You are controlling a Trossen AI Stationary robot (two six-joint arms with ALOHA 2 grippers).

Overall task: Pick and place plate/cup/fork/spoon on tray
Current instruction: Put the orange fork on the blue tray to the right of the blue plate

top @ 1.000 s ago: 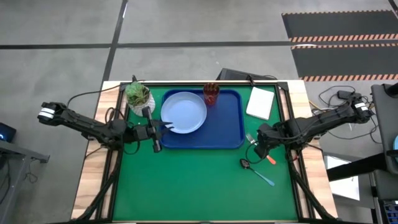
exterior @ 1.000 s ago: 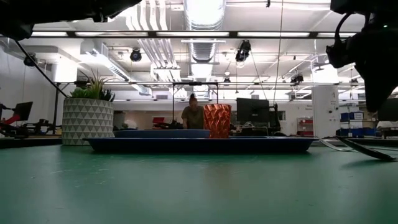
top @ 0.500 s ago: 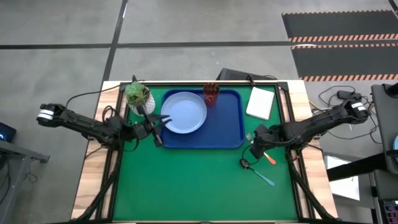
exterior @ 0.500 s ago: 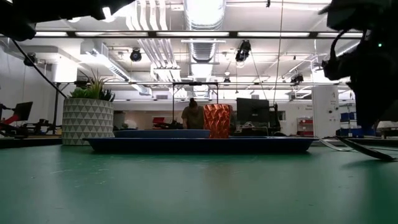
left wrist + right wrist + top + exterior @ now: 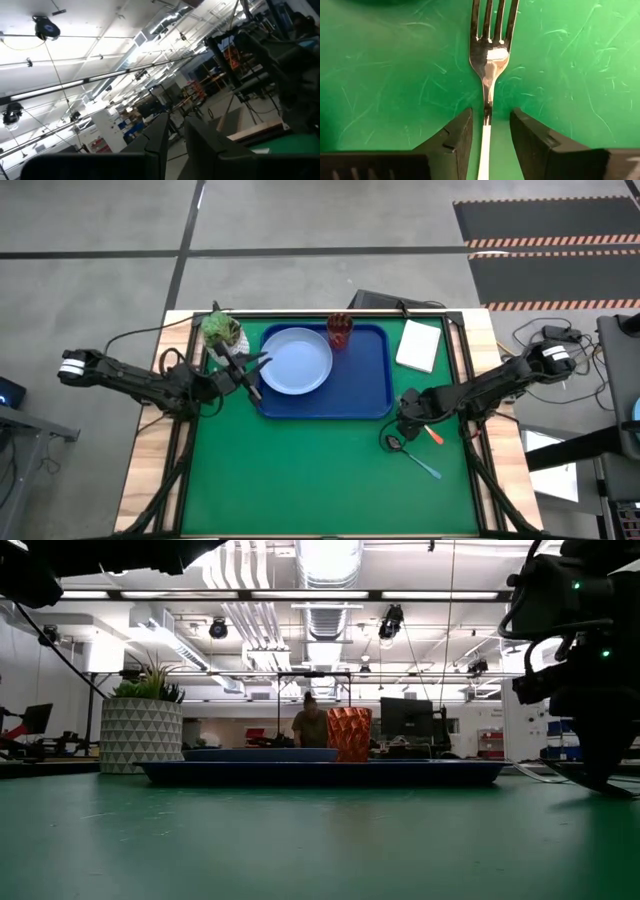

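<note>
Your right gripper (image 5: 487, 131) sits open astride the fork (image 5: 491, 55), right of the tray (image 5: 370, 385); your left gripper (image 5: 252, 367), parted, hovers at the tray's left edge.

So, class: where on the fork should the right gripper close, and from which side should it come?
Grip the fork at its thin neck where the handle begins, coming straight down from above. It lies flat on the mat, so only the narrow sides are free; the right gripper already straddles the neck, jaws open.
</note>
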